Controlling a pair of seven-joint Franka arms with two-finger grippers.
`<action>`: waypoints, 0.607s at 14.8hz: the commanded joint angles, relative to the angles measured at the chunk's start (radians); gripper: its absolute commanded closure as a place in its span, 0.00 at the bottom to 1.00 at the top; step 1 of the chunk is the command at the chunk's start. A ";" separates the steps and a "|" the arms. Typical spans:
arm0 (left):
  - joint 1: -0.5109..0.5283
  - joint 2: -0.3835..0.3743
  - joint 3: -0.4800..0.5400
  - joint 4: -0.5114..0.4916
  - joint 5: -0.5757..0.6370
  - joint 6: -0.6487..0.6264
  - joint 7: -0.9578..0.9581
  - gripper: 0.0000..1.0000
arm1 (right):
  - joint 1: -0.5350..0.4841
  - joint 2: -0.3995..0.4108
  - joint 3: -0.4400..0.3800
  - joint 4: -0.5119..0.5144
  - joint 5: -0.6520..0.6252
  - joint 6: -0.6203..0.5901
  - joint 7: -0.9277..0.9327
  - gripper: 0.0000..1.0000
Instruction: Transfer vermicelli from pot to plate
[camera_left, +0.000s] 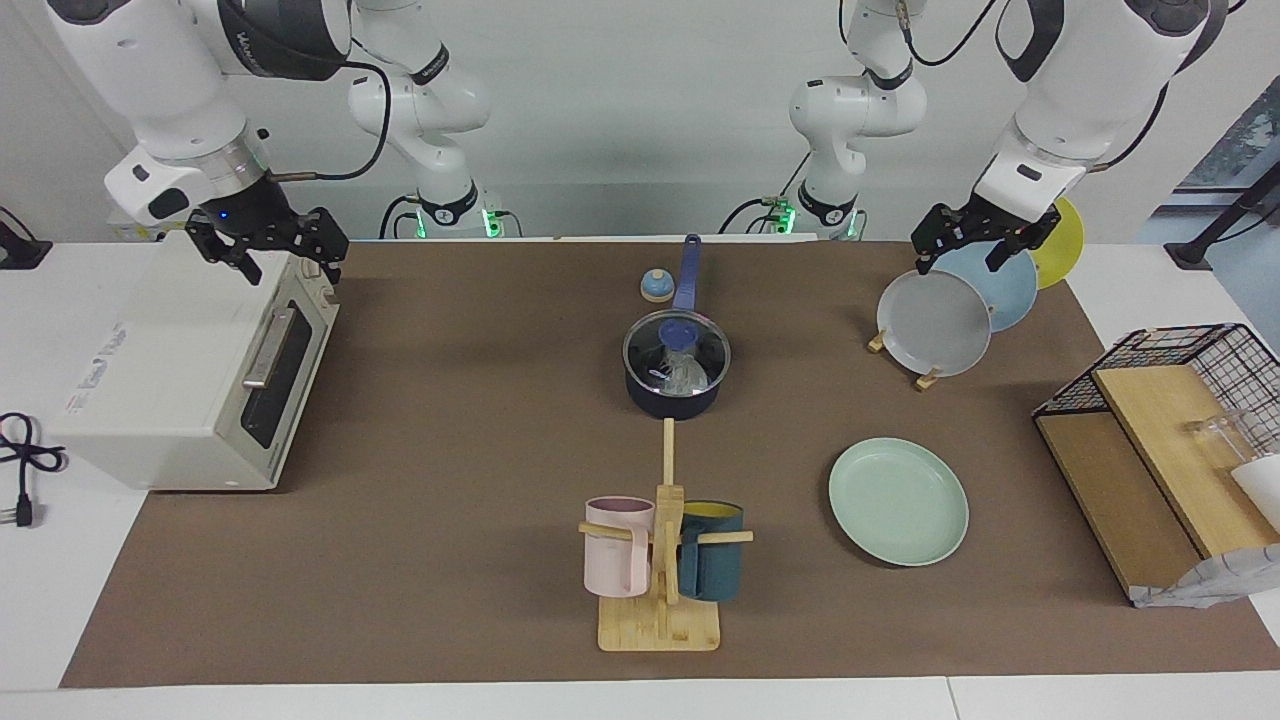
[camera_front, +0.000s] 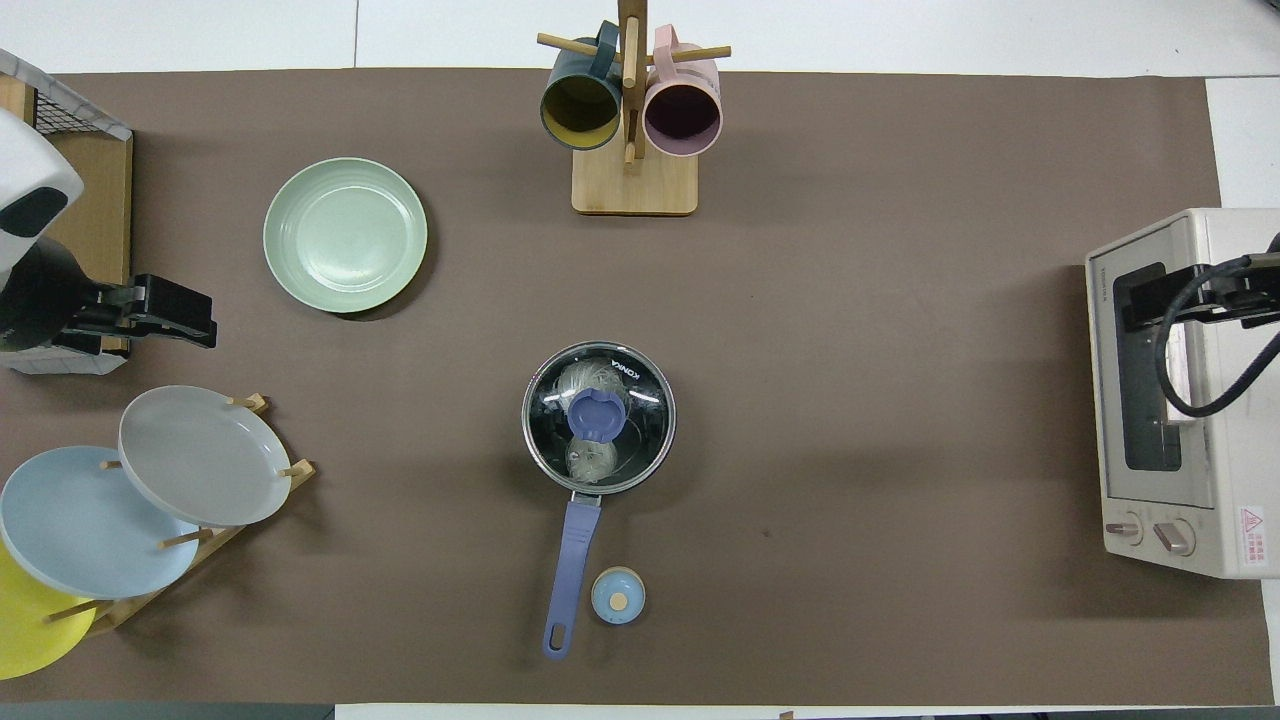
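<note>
The dark navy pot (camera_left: 672, 402) stands mid-table, its blue handle (camera_front: 572, 550) pointing toward the robots. A glass lid with a blue knob (camera_left: 683, 330) sits on it. The whitish vermicelli (camera_left: 686, 373) shows through the lid, also in the overhead view (camera_front: 583, 377). The mint-green plate (camera_left: 898, 500) lies empty, farther from the robots than the pot, toward the left arm's end; it also shows in the overhead view (camera_front: 345, 235). My left gripper (camera_left: 962, 258) is open in the air over the plate rack. My right gripper (camera_left: 290, 268) is open over the toaster oven. Both arms wait.
A plate rack (camera_left: 925, 380) holds grey, light blue and yellow plates. A toaster oven (camera_left: 200, 370) stands at the right arm's end. A wooden mug tree (camera_left: 660, 625) holds a pink and a dark teal mug. A small blue round object (camera_left: 656, 287) lies beside the pot handle. A wire basket with wooden boards (camera_left: 1170, 440) stands at the left arm's end.
</note>
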 joint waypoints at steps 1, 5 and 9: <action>0.010 -0.016 -0.007 -0.015 0.011 0.008 0.004 0.00 | -0.006 -0.007 0.002 0.001 0.018 -0.010 -0.026 0.00; 0.010 -0.016 -0.009 -0.015 0.011 0.008 0.004 0.00 | -0.005 -0.007 0.003 0.001 0.016 -0.009 -0.022 0.00; 0.010 -0.016 -0.009 -0.015 0.011 0.008 0.004 0.00 | -0.005 -0.004 0.040 0.001 0.010 -0.004 -0.015 0.00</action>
